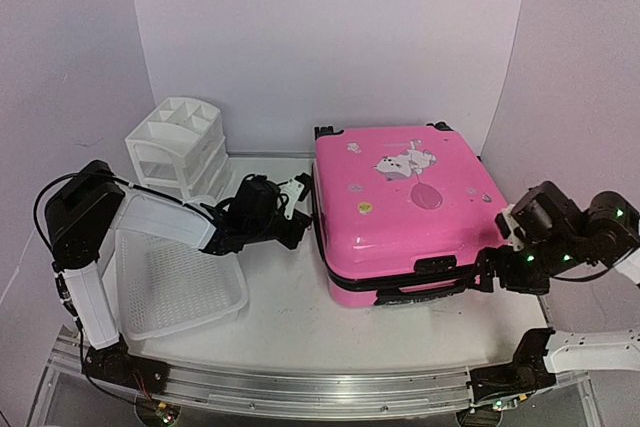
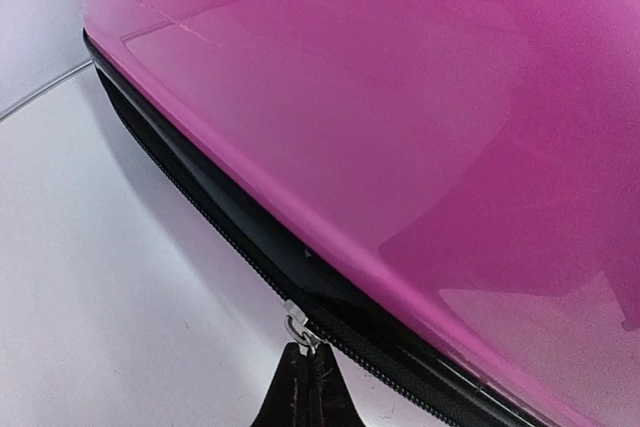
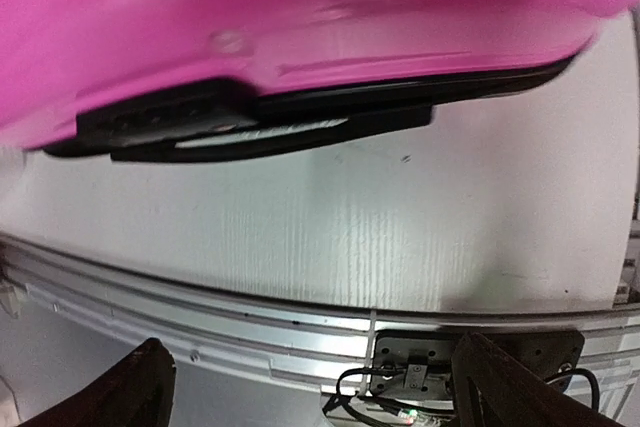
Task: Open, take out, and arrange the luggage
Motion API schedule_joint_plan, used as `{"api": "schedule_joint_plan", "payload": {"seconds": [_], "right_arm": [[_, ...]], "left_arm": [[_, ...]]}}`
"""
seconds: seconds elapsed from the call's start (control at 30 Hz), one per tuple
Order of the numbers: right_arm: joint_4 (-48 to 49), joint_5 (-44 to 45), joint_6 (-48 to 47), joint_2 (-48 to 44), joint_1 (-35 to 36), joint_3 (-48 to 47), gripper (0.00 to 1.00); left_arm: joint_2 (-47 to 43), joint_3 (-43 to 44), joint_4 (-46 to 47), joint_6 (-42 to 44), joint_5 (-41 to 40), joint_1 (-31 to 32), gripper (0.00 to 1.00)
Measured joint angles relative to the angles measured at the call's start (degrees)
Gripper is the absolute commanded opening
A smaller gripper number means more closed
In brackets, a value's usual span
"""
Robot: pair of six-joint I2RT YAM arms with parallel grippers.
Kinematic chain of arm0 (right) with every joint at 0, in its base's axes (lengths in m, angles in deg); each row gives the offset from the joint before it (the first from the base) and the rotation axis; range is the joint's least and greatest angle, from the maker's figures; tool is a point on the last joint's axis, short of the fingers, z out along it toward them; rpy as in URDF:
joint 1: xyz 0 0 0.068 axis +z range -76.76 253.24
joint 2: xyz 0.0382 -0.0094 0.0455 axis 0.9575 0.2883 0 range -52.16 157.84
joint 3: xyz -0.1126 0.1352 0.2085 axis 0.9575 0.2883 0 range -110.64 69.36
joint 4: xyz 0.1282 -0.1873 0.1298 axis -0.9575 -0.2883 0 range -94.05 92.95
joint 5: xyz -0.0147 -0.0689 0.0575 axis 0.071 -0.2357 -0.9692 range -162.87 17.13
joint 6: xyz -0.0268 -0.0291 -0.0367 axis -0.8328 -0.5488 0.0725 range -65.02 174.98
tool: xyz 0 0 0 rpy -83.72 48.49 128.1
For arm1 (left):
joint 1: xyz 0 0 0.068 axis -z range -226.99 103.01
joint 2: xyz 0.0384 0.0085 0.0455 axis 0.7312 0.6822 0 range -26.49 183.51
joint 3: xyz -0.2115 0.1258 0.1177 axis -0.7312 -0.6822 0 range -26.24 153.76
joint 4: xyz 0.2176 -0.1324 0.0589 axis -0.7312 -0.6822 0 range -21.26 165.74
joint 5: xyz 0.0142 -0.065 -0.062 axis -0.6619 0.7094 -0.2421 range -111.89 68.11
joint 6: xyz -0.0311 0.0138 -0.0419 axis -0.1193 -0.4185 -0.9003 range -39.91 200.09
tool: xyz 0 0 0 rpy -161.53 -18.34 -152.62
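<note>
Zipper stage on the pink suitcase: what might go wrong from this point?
The left gripper has its jaws pinched on only the small zipper pull; it may slip free as the zip rounds a corner of the luggage.
The right gripper, jaws open, hangs by the front handle without bracing the case, so tugging the zip might drag the whole case across the table.

The white table (image 1: 290, 297) is carrying three things. The pink luggage (image 1: 400, 197) is lying flat on it toward the right, its stickered face turned up. A white mesh basket (image 1: 175, 282) is sitting at the near left. A white drawer organizer (image 1: 180, 147) is standing just behind the basket, near the back wall.
</note>
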Motion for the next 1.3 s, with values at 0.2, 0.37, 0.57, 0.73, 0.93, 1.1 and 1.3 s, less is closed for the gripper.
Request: {"api": "schedule_joint_plan", "payload": {"seconds": [0.2,0.37,0.57,0.73,0.93,1.1,1.3], "right_arm": [[-2.64,12.76,8.31,-2.51,-0.96,-4.74,0.98],[1.53,11.52,8.66,3.06,-10.23,-6.86,0.98],[10.4,-1.64,7.34,8.79,-23.41,-4.74,0.98],[14.19,-10.71,4.48,13.44,-33.66,-5.9,0.98],[13.29,-16.41,-6.82,25.11,-45.09,-13.77,0.98],[12.76,-17.73,-16.9,35.82,-46.82,-23.32,0.98],[10.1,-9.75,-27.04,42.38,-45.57,-33.9,0.98]], "left_arm": [[-0.68,0.0,-0.94,-1.11,-2.86,2.12,0.0],[-2.03,-0.07,-2.91,-2.05,-4.74,4.31,0.0],[-2.75,-0.17,-4.57,-4.46,-6.4,6.49,0.0],[-2.75,-0.17,-5.9,-6.8,-6.88,8.76,0.0],[-2.62,0.35,-6.08,-9.01,-5.88,12.92,0.0],[-1.44,2.45,-7.5,-10.05,-5.2,16.0,0.0],[1.33,5.88,-8.5,-10.47,-3.52,19.37,0.0]]}}
